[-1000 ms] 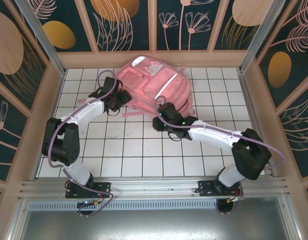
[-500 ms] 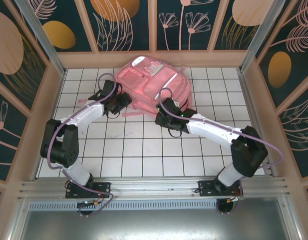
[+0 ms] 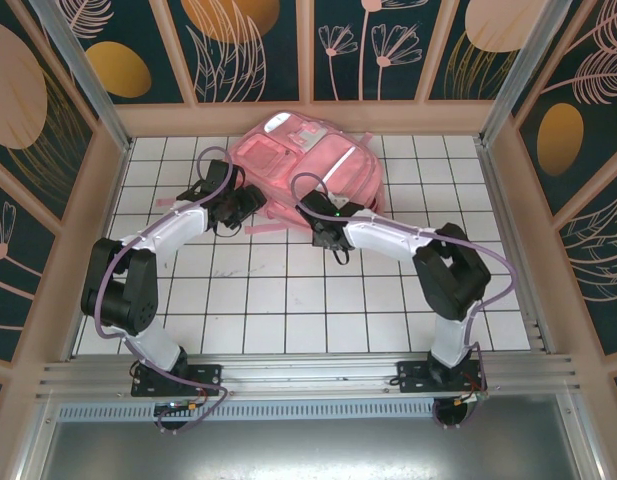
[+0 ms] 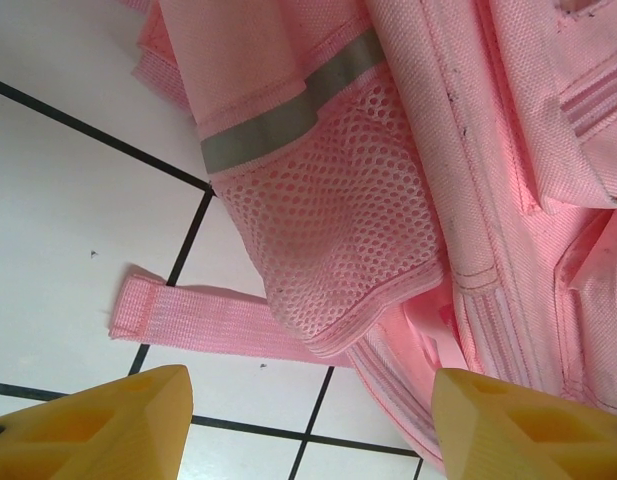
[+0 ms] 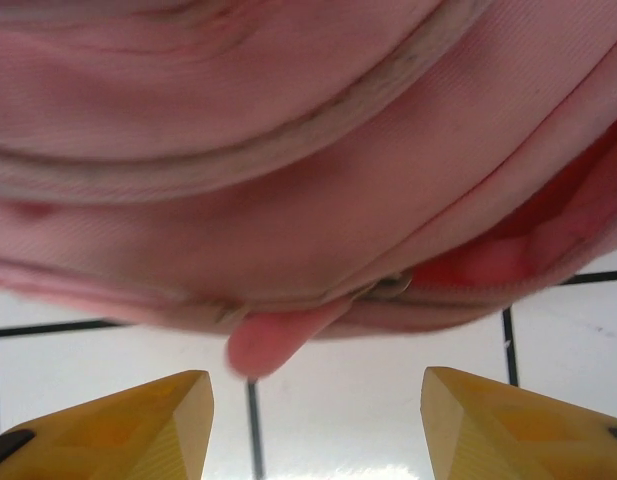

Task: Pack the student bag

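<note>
The pink student bag [image 3: 308,165] lies flat at the back middle of the tiled table, its silver strips facing up. My left gripper [image 3: 250,203] sits open at the bag's near-left edge; in the left wrist view a mesh side pocket [image 4: 338,240] and a loose pink strap [image 4: 198,318] lie just ahead of its yellow fingertips [image 4: 108,420]. My right gripper [image 3: 315,222] is open at the bag's near edge. The right wrist view looks closely at the bag's zipper seam [image 5: 388,290], with a pink zipper pull tab [image 5: 273,335] hanging between and just ahead of the fingers [image 5: 508,420].
The white tiled table [image 3: 288,300] is walled by wooden panels on three sides. A metal rail [image 3: 308,375] runs along the near edge by the arm bases. Open tiles lie in front of both grippers.
My right gripper has lowered and turned at the bag's near edge, its arm folding in. The left gripper has stayed almost still by the bag's left side.
</note>
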Robot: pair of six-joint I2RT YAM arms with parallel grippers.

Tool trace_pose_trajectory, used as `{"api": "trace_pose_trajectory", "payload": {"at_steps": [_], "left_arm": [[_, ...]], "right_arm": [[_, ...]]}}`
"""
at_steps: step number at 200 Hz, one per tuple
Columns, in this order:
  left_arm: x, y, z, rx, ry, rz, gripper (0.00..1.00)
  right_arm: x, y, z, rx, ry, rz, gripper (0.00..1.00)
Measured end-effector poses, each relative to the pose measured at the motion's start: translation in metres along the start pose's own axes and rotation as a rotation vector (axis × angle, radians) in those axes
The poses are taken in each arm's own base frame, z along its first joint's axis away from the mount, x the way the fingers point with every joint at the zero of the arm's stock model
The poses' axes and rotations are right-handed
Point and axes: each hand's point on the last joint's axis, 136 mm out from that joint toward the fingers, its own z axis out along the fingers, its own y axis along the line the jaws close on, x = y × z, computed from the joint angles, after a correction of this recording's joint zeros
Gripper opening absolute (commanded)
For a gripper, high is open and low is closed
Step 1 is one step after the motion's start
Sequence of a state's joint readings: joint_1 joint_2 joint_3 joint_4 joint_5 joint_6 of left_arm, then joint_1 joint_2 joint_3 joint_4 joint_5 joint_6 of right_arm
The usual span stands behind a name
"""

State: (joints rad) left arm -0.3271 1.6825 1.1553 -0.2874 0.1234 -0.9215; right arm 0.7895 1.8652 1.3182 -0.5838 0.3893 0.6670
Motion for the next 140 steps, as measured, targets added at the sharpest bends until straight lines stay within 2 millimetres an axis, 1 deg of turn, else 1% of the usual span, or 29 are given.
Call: {"api": "trace_pose_trajectory", "payload": {"at_steps": [16, 35, 62, 82, 102, 112, 124, 133, 140], "left_arm": [[0.000, 0.001, 0.000, -0.001, 0.001, 0.000, 0.65], [0.001, 0.002, 0.001, -0.004, 0.002, -0.001, 0.64], [0.001, 0.005, 0.001, -0.011, 0.001, -0.007, 0.64], [0.000, 0.007, 0.002, -0.017, -0.002, -0.010, 0.64], [-0.002, 0.009, 0.002, -0.025, -0.011, -0.014, 0.64], [-0.002, 0.010, 0.002, -0.027, -0.014, -0.015, 0.64], [-0.003, 0.010, 0.001, -0.030, -0.017, -0.016, 0.64], [-0.003, 0.010, 0.002, -0.031, -0.017, -0.016, 0.64], [-0.003, 0.010, 0.002, -0.030, -0.018, -0.016, 0.64]], "right_arm": [[-0.003, -0.007, 0.007, 0.039, -0.013, -0.006, 0.54], [-0.007, -0.012, 0.008, 0.063, -0.028, -0.001, 0.52], [-0.014, -0.021, 0.007, 0.081, -0.048, 0.016, 0.51], [-0.017, -0.035, 0.002, 0.090, -0.060, 0.041, 0.49], [-0.023, -0.060, -0.004, 0.111, -0.085, 0.089, 0.48], [-0.024, -0.078, -0.006, 0.128, -0.093, 0.118, 0.46], [-0.022, -0.100, -0.006, 0.150, -0.088, 0.155, 0.41], [-0.018, -0.116, -0.004, 0.166, -0.080, 0.177, 0.36], [-0.015, -0.124, -0.003, 0.165, -0.070, 0.183, 0.30]]}}
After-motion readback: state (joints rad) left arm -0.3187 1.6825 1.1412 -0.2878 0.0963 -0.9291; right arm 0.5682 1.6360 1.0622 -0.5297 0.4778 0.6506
